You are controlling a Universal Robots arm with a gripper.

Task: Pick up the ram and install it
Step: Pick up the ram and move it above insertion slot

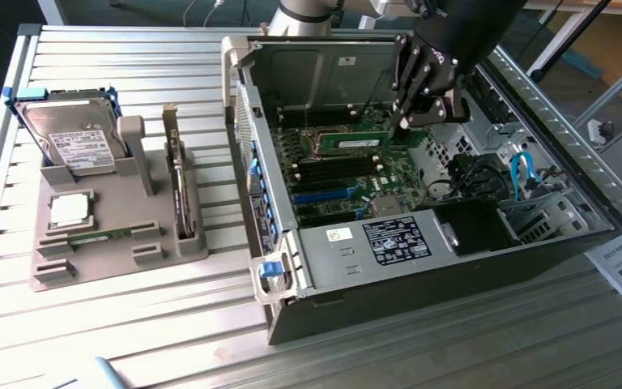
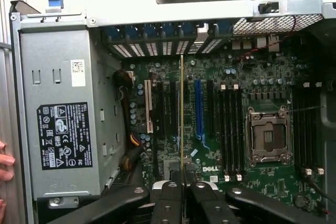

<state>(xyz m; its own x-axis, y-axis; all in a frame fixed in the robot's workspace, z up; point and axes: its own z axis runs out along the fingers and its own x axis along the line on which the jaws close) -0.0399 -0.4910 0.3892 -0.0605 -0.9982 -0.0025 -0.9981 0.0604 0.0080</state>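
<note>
A ribbed metal table [image 1: 127, 65] holds an open computer case [image 1: 398, 284] and, well away from the gripper [image 1: 404, 130], a gray tray [image 1: 62, 275] with a hard drive [image 1: 74, 142] and a square chip [image 1: 70, 211]. Inside the case the gripper pinches the ram [image 1: 349, 141] over the green board [image 1: 343, 190]

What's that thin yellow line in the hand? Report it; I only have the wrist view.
Observer: It's the ram seen edge-on; the exterior view shows its green face with a white label.
Operator: Say where the hand grips it.
Observer: The hand is shut on the ram's end toward the exterior view's right.
Operator: Name what else the exterior view shows.
Observer: On its left, a gray holder carries a hard drive and a processor chip.
</note>
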